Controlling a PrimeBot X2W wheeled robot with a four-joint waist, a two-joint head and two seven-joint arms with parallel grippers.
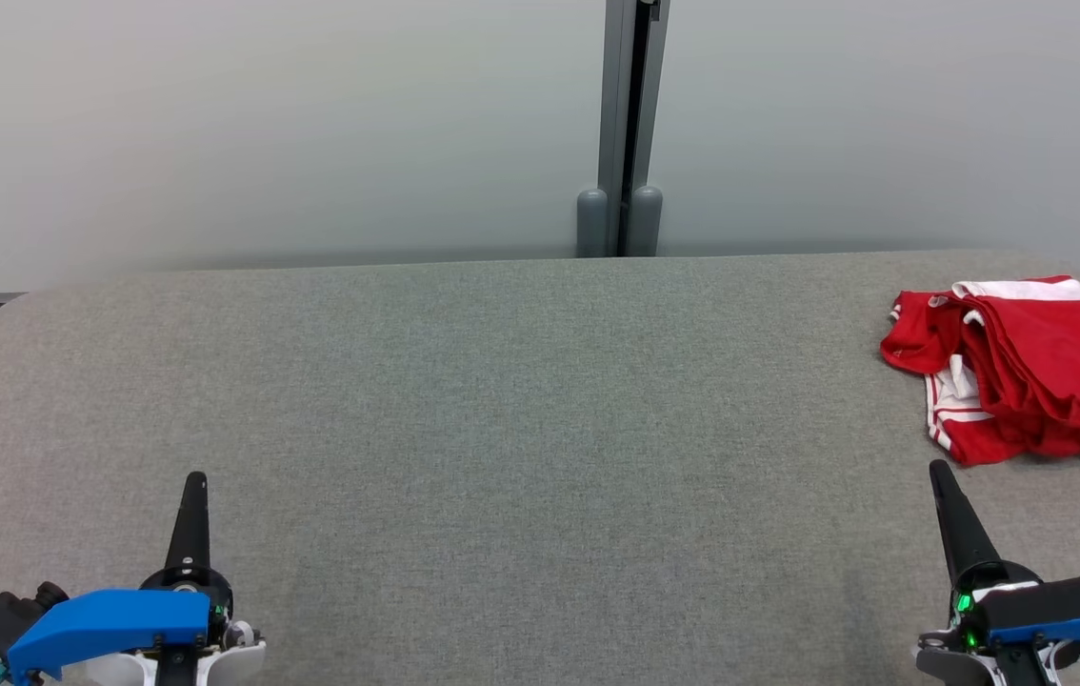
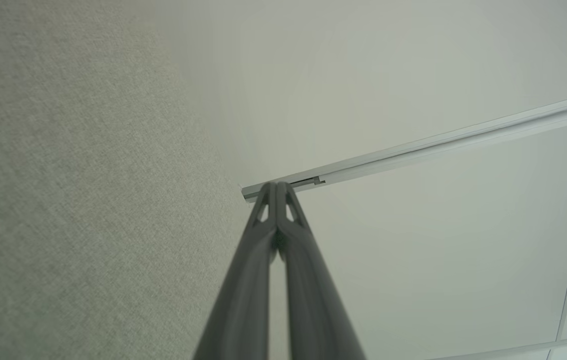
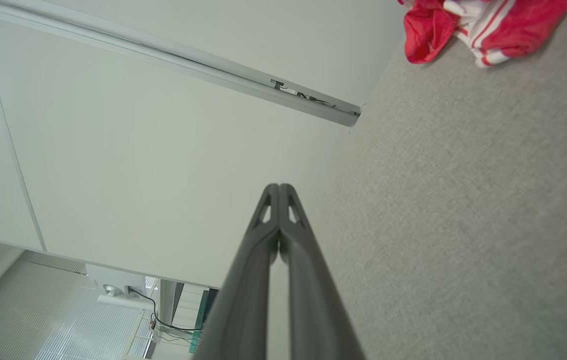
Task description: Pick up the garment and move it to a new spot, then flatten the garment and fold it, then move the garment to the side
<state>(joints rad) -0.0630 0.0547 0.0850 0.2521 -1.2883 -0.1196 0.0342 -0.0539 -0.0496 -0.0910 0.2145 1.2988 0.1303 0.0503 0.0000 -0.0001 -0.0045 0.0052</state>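
A red garment (image 1: 1026, 367) with white trim lies folded at the far right of the grey table (image 1: 521, 429), partly cut off by the head view's right edge. Its near edge also shows as the red garment (image 3: 483, 27) at the top right of the right wrist view. My right gripper (image 1: 937, 469) is shut and empty near the table's front right, a short way in front of the garment and apart from it. In the right wrist view its fingertips (image 3: 278, 187) are pressed together. My left gripper (image 1: 196, 479) is shut and empty at the front left, its fingertips (image 2: 276, 186) touching.
A pale frosted wall with a grey vertical post (image 1: 630, 124) stands right behind the table's far edge. The table has rounded corners. Beyond the wall panel in the right wrist view is an upper part of the room with window blinds and cables (image 3: 148, 305).
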